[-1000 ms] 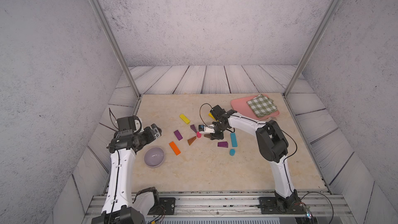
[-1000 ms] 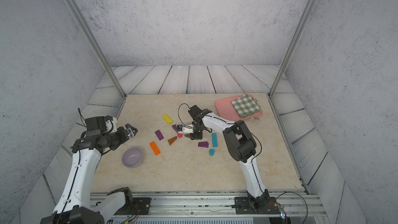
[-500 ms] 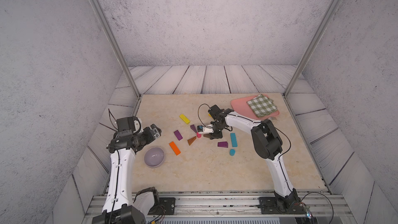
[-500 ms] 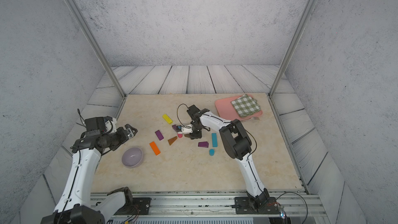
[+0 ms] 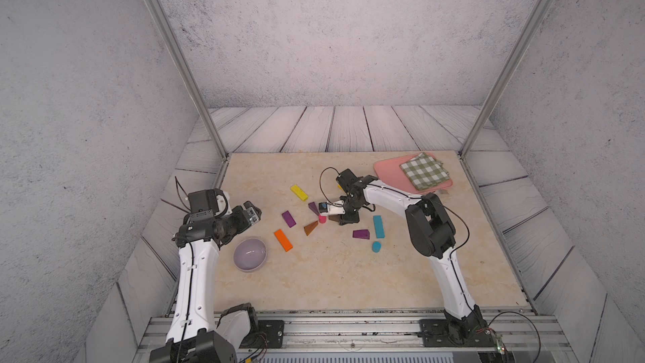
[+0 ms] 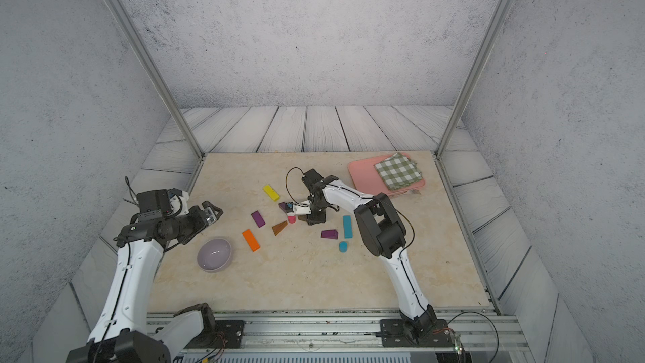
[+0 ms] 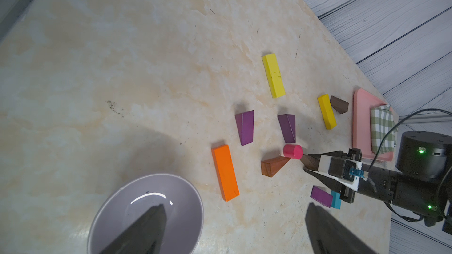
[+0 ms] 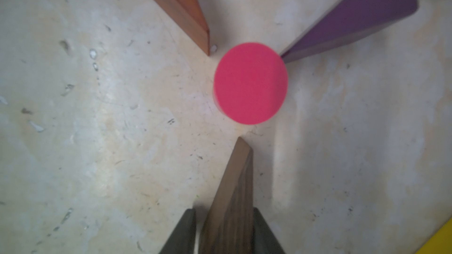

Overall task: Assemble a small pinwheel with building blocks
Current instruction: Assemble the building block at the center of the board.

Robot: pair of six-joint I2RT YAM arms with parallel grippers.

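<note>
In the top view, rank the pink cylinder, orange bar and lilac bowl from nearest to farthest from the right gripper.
1. Pink cylinder, just off the right gripper.
2. Orange bar, farther to the robot's left.
3. Lilac bowl, farthest left, toward the front.

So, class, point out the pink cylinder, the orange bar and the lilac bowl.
pink cylinder (image 8: 250, 83), right wrist view, round top face
orange bar (image 7: 225, 172), left wrist view, top face
lilac bowl (image 5: 249, 254), a top view, bare inside

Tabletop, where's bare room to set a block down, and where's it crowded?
Bare: the near table strip between lilac bowl, blue cylinder and front rail; the far left corner beyond the yellow bar. Crowded: around the pink cylinder, among wedges and the right gripper.
</note>
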